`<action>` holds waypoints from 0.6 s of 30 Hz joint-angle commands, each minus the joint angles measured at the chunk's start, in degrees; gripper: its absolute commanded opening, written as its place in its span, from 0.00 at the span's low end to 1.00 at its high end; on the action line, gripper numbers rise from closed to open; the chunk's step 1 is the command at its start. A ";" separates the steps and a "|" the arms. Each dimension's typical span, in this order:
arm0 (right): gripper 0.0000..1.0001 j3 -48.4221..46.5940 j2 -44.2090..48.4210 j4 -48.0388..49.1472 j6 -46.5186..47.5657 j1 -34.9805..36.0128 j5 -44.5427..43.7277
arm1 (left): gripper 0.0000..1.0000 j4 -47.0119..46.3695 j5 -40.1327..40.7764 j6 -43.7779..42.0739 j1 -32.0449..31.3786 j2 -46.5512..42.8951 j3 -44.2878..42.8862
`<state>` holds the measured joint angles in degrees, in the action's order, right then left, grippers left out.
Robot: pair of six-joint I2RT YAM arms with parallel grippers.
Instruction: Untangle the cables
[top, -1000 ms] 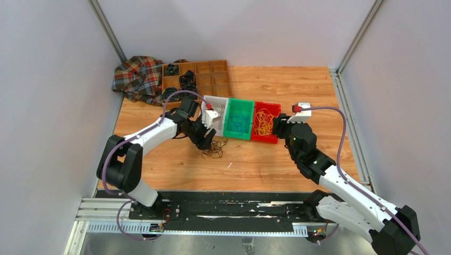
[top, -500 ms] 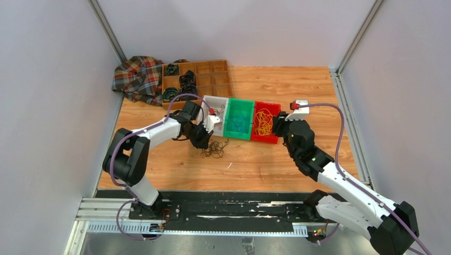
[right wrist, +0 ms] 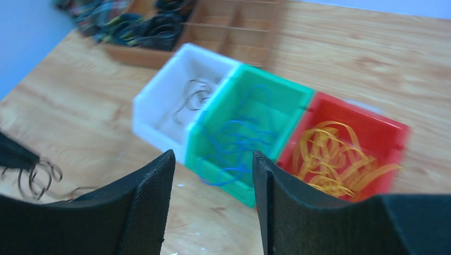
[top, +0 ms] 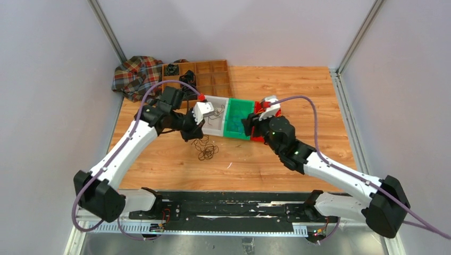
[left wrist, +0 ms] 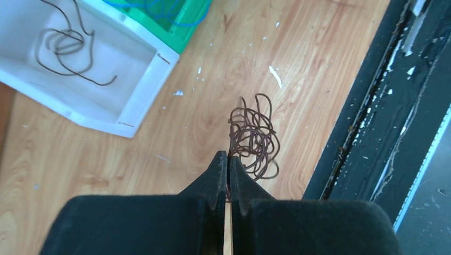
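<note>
On the wood [left wrist: 80,159] just beside the white bin [left wrist: 150,85], nipping a strand of the dark cables [left wrist: 255,141] with left gripper [left wrist: 227,158] clamped, right gripper [right wrist: 213,156] wide and empty; probably light, limp, snag-prone, best taken by an outer loop

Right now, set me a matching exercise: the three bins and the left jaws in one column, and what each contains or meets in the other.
Column one:
1. white bin
2. green bin
3. red bin
4. left jaws

Column two:
A. yellow wires
B. dark tangle
C. blue wires
D. single dark wire

Pairs: 1-D, 2-C, 3-A, 4-B.
</note>
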<state>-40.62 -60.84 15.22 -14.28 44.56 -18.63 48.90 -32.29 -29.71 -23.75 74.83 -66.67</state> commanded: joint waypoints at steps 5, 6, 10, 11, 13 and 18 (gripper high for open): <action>0.60 -3.43 -7.63 12.32 8.34 11.44 11.39 | 0.01 12.49 -2.34 -2.21 0.10 -8.57 -5.96; 0.60 -3.46 -8.32 13.35 8.39 12.10 12.51 | 0.01 13.03 -2.56 -2.19 0.10 -9.19 -6.18; 0.60 -3.26 -10.67 16.83 8.38 14.48 18.13 | 0.01 13.86 -2.25 -1.31 0.08 -10.81 -6.97; 0.61 -3.16 -11.15 18.02 8.78 15.31 18.94 | 0.01 13.93 -2.25 -1.05 0.08 -11.03 -7.32; 0.61 -3.06 -12.46 20.46 9.52 17.25 19.31 | 0.01 13.94 -2.03 -0.43 0.03 -11.43 -7.86; 0.62 -3.93 -14.67 24.03 6.46 19.42 19.65 | 0.01 14.77 -2.55 -0.30 0.08 -12.09 -9.24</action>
<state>-42.48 -74.39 32.93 -6.37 62.37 -1.10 62.15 -33.45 -30.79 -23.75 64.05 -73.43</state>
